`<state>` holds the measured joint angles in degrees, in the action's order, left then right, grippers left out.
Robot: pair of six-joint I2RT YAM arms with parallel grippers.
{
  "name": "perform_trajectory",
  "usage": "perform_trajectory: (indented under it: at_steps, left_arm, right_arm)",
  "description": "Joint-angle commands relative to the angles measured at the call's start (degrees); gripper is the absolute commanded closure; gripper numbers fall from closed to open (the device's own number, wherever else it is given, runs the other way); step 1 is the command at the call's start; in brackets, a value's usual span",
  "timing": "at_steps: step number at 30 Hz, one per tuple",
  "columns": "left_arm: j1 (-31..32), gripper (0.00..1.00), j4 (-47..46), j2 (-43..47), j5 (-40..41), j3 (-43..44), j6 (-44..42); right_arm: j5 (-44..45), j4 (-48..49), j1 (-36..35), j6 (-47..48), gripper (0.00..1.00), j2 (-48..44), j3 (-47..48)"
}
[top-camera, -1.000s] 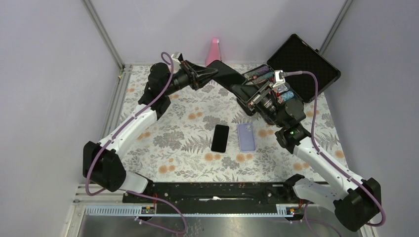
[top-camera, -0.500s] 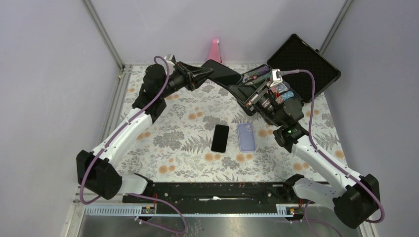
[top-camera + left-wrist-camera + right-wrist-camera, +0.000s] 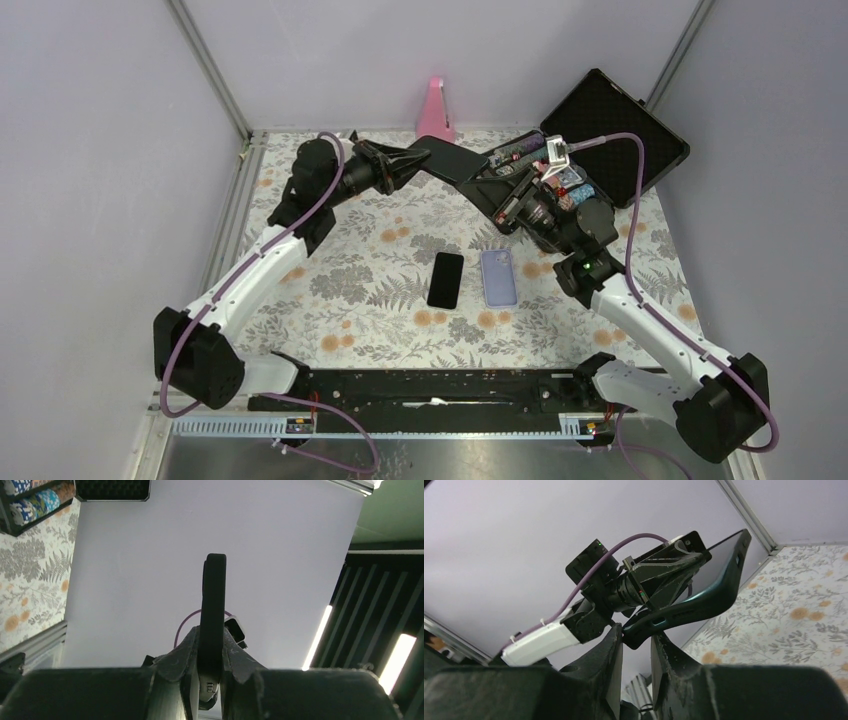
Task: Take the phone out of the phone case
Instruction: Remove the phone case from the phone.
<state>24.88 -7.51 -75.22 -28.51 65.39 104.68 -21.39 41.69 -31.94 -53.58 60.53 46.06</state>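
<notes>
A dark phone in a dark teal case (image 3: 452, 158) hangs in the air at the back of the table, between my two grippers. My left gripper (image 3: 410, 158) is shut on its left end; in the left wrist view the cased phone (image 3: 214, 600) stands edge-on between my left gripper's (image 3: 210, 647) fingers. My right gripper (image 3: 503, 192) is at the other end. In the right wrist view the case's (image 3: 714, 587) lower corner sits pinched between my right gripper's (image 3: 637, 636) fingertips.
A bare black phone (image 3: 446, 279) and a lavender case (image 3: 498, 277) lie side by side mid-table on the floral mat. An open black hard case (image 3: 612, 120) with poker chips stands at the back right. A pink object (image 3: 434, 103) stands at the back wall.
My left arm has shifted only a little with the cased phone. The phone now reaches my right gripper only by its corner. The right arm has hardly moved.
</notes>
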Motion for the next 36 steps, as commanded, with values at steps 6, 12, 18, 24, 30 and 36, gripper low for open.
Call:
perform_trajectory:
  at_steps: [6, 12, 18, 24, 30, 36]
  left_arm:
    - [1.29, 1.0, -7.23, 0.82, -1.74, -4.29, 11.93]
    - [2.0, 1.0, -10.81, 0.84, -1.2, -3.34, 14.58]
    - [2.49, 1.0, -17.16, -0.14, -0.99, -1.91, 16.67]
    - [2.45, 1.0, -24.41, -1.69, -1.77, -0.05, 17.25]
    - [2.67, 1.0, -27.29, -2.45, -2.69, 2.73, 13.24]
    - [2.61, 1.0, -32.06, -2.83, -5.44, 5.25, 8.45]
  right_arm:
    - [-8.09, 3.8, -0.84, 16.21, 1.0, -3.71, 4.04]
    - [-3.69, -0.93, -0.82, 20.62, 1.0, -5.41, 1.07]
    - [6.96, -7.46, -0.79, 13.78, 1.0, -4.96, -2.23]
    - [13.66, -13.83, -0.6, -1.19, 0.97, -3.07, -5.84]
    - [12.9, -16.0, 0.74, -21.67, 0.88, 0.3, -4.65]
    - [10.88, -17.68, 1.61, -33.0, 0.82, 2.86, -3.4]
